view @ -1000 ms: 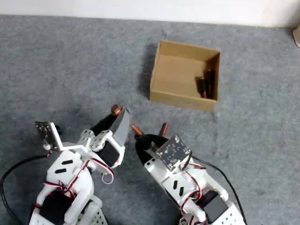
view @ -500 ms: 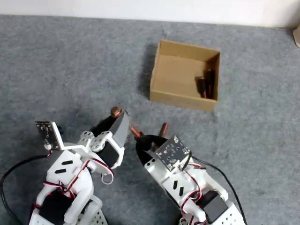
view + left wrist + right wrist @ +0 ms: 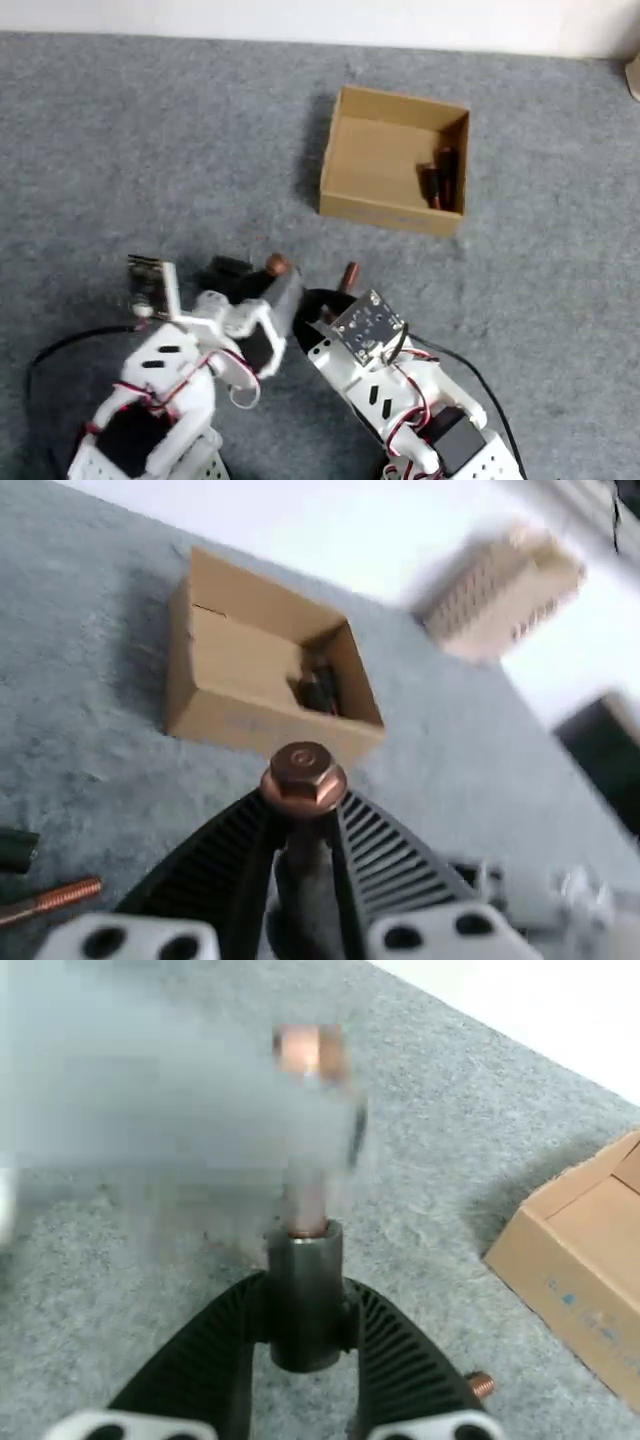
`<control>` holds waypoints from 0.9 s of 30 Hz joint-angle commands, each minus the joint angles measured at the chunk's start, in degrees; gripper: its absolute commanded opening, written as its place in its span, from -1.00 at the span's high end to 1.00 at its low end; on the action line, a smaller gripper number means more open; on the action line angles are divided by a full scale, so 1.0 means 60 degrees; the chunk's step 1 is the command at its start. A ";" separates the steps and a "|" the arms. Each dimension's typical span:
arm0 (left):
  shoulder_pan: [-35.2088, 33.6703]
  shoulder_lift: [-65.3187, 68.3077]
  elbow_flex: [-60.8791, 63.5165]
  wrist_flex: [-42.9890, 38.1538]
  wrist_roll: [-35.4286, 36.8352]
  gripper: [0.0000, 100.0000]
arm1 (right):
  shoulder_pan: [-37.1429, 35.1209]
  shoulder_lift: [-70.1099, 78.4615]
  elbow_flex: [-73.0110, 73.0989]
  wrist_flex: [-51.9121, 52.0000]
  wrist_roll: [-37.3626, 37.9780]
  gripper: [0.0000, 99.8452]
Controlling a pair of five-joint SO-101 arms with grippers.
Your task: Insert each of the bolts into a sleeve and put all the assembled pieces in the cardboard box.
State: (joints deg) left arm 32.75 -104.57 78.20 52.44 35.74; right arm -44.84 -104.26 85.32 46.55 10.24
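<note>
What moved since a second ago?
The left tool, shut on a bolt, swung right toward the right tool. That brought the bolt's tip to the top of the sleeve gripped there. The right tool, its sleeve and the cardboard box stayed put.

Left arm and right arm: white printed shells, black servos, red/white/black wire bundles, black cable off each camera board. Small square camera board on each wrist. Fingers black, ribbed, white holed mounts.
</note>
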 commanded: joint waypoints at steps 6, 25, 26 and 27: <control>0.0535 -0.0022 0.0359 -0.0029 -0.0484 0.98 | 0.0359 -0.0066 -0.0139 0.0022 0.0190 0.99; -0.0300 0.0007 -0.1311 0.0586 -0.0557 0.30 | 0.0344 -0.0066 -0.0037 0.0007 0.0176 0.99; -0.0549 0.0007 -0.1634 0.0586 -0.0659 0.30 | 0.0344 -0.0066 -0.0037 0.0007 0.0176 0.99; -0.0828 0.0007 -0.1868 0.0601 -0.0791 0.30 | 0.0359 -0.0066 -0.0037 0.0007 0.0176 0.99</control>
State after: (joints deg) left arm 31.87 -104.57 73.80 56.04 32.04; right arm -43.43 -104.18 85.67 46.64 10.59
